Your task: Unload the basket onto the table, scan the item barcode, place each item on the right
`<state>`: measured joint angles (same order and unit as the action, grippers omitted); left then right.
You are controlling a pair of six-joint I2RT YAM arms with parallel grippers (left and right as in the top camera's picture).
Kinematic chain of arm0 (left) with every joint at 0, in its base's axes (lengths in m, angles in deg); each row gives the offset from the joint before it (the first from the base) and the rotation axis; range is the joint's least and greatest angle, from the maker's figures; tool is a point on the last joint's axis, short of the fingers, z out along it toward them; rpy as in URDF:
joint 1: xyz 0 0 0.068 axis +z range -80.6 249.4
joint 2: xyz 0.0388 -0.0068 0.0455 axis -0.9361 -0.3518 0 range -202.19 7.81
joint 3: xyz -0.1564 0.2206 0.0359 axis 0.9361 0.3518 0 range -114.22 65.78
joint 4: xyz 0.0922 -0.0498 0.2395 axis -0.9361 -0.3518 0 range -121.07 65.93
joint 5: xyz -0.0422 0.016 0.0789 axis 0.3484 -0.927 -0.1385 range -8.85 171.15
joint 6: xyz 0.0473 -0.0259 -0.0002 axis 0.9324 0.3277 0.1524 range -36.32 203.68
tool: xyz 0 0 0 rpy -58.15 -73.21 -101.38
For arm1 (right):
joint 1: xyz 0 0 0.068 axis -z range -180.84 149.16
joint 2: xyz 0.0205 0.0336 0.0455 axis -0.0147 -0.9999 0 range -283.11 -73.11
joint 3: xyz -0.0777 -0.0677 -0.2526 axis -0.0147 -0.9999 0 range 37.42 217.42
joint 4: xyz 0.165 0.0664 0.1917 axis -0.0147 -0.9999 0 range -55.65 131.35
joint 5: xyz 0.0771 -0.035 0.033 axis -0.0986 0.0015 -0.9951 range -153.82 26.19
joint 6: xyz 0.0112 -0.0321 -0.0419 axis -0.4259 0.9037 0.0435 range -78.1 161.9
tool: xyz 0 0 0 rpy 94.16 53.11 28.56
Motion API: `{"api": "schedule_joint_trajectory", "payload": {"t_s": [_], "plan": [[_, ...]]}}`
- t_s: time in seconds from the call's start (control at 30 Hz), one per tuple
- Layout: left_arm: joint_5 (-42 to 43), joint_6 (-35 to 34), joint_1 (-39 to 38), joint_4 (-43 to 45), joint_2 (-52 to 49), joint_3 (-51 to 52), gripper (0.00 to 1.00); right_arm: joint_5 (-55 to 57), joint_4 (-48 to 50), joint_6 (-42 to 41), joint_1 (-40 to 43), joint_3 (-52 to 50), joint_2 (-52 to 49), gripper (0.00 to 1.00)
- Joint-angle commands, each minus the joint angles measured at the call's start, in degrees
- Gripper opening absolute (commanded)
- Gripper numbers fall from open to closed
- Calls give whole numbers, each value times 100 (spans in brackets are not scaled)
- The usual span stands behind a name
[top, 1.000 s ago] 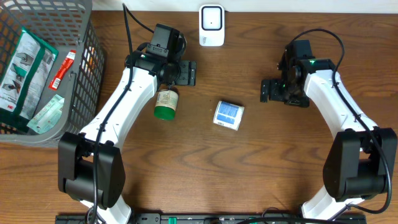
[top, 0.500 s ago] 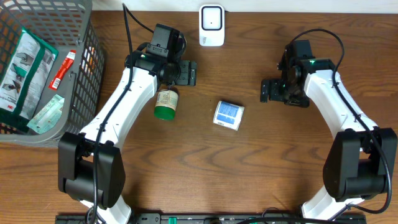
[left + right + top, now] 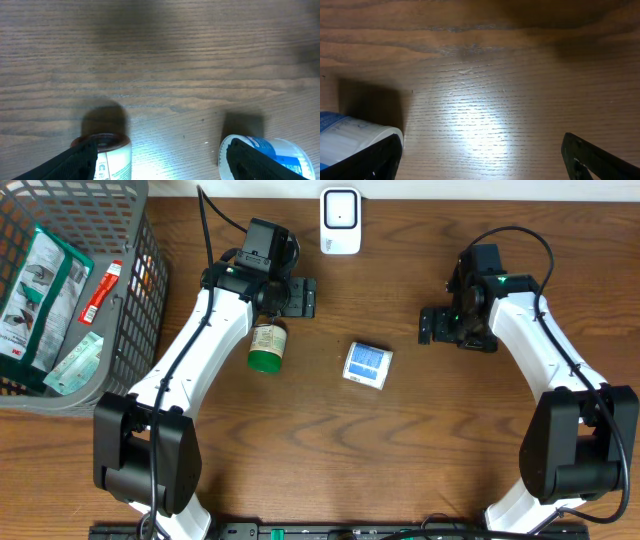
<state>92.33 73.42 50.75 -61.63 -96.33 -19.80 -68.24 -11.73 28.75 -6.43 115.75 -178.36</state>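
On the wooden table lies a white-labelled bottle with a green cap [image 3: 267, 345] [image 3: 113, 159], on its side. A small blue-and-white tub [image 3: 368, 365] [image 3: 280, 154] [image 3: 349, 138] rests at the table's middle. The white barcode scanner [image 3: 340, 221] stands at the far edge. My left gripper [image 3: 293, 297] [image 3: 161, 165] hovers open just beyond the bottle's base, holding nothing. To the right of the tub my right gripper [image 3: 443, 327] [image 3: 482, 162] hangs wide open over bare wood, also empty. Neither one touches an item.
A grey plastic basket [image 3: 146, 275] at the far left holds several packets and a red tube. Bare tabletop runs along the near side, below the bottle and tub.
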Motion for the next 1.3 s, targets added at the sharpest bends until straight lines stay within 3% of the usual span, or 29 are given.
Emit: {"api": "schedule_joint_trajectory", "payload": {"t_s": [0.0, 1.27], "plan": [[-79, 59, 11, -31, 4, -111, 84, 52, -9, 13, -9, 66, 76, 99], [-225, 59, 26, -55, 24, -157, 84, 52, -9, 11, -9, 66, 76, 99]]}}
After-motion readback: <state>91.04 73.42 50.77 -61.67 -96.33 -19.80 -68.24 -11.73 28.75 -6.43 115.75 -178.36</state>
